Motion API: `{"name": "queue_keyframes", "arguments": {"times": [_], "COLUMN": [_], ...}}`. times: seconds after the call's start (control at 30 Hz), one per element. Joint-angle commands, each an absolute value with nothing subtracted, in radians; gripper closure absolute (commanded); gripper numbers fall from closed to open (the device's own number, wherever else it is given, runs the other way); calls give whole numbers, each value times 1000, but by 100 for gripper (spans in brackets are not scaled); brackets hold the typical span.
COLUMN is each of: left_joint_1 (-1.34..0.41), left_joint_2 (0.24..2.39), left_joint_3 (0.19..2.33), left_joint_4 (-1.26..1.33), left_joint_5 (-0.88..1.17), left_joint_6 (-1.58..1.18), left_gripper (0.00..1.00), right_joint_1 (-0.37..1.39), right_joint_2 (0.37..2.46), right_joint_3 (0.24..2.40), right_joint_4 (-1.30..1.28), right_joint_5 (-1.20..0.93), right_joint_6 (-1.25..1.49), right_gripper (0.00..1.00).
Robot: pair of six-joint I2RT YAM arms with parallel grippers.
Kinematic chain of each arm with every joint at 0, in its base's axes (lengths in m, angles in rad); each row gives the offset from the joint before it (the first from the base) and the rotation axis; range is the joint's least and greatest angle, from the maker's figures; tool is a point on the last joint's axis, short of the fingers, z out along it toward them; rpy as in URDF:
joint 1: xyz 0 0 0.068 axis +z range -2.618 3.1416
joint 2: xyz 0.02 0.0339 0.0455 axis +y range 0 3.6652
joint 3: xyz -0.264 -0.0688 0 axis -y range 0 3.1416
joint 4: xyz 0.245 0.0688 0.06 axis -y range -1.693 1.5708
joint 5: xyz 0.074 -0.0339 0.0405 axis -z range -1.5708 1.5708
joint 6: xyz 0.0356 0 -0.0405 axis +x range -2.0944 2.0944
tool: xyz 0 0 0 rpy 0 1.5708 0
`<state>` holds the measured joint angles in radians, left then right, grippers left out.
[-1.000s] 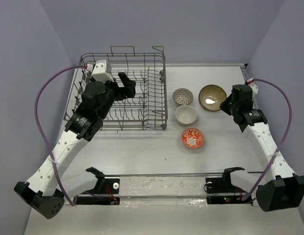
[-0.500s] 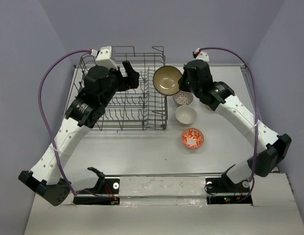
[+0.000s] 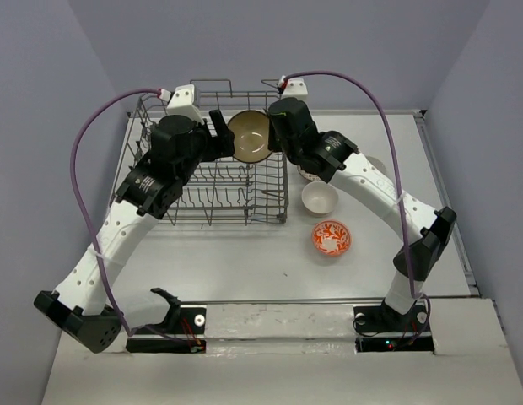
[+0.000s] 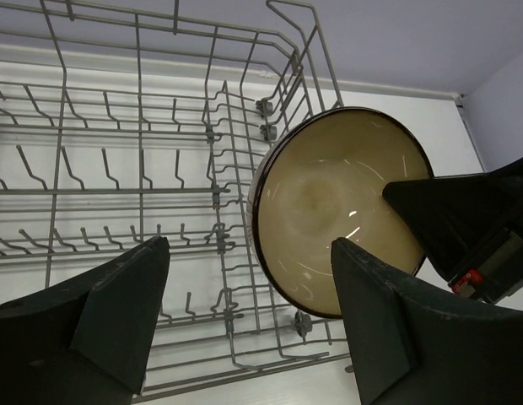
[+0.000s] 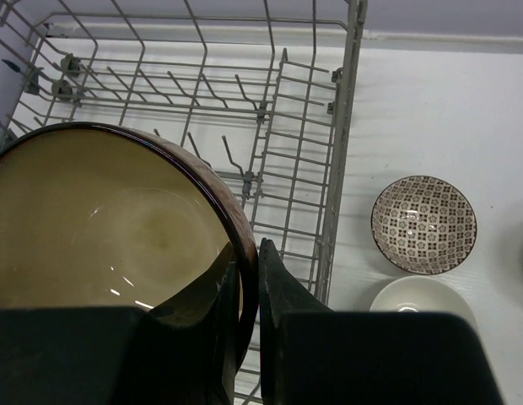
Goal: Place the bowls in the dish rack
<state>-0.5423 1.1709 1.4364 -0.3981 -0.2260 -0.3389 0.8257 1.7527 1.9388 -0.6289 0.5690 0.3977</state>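
The brown bowl (image 3: 250, 137) hangs on edge above the far right corner of the dish rack (image 3: 212, 221), its rim pinched in the right jaws. Over the rack's middle, the left jaws gape empty, facing its cream hollow.

- Left arm (image 3: 118, 232) and right arm (image 3: 371, 181): white link shells, black joint housings.
- A purple cable (image 3: 73, 169) loops along each arm.
- White camera block (image 3: 182, 99) on each wrist.
- Left gripper (image 4: 250, 245): fingers (image 4: 110, 312) matte black, wedge-shaped.
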Motion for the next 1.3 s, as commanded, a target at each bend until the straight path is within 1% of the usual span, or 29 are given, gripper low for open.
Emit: {"name": "queue_keyframes", "arguments": {"times": [0.0,0.2,0.37,0.43,0.5,0.6,0.63,0.73,0.83,0.9,0.97,1.27], "left_joint_1": [-545,-545,-545,-545,-545,-543,-542,-540,-538,-535,-535,-534], "left_joint_2": [1193,1215,1246,1246,1244,1255,1258,1253,1246,1243,1244,1186], "left_joint_3": [1424,1401,1394,1385,1373,1373,1371,1365,1359,1359,1355,1332], "left_joint_4": [-373,-357,-373,-368,-357,-367,-370,-373,-371,-374,-376,-333], "left_joint_5": [-253,-313,-362,-373,-374,-368,-367,-368,-368,-365,-367,-362], "left_joint_6": [-341,-342,-347,-351,-353,-356,-359,-365,-364,-359,-356,-360], "left_gripper": [18,21,31,33,39,57,69,84,86,92,100,100], "right_joint_1": [862,897,933,933,933,942,942,942,942,942,942,942], "right_joint_2": [1749,1779,1796,1796,1793,1793,1793,1795,1799,1804,1807,1799], "right_joint_3": [2048,2088,2109,2114,2115,2117,2120,2123,2126,2129,2131,2103], "right_joint_4": [-518,-515,-517,-515,-515,-515,-514,-514,-514,-514,-515,-492], "right_joint_5": [623,626,661,666,669,680,683,696,706,703,695,629], "right_joint_6": [388,370,351,344,344,336,331,322,313,313,313,301], "right_gripper": [99,99,99,99,99,99,99,99,99,99,99,99]}}
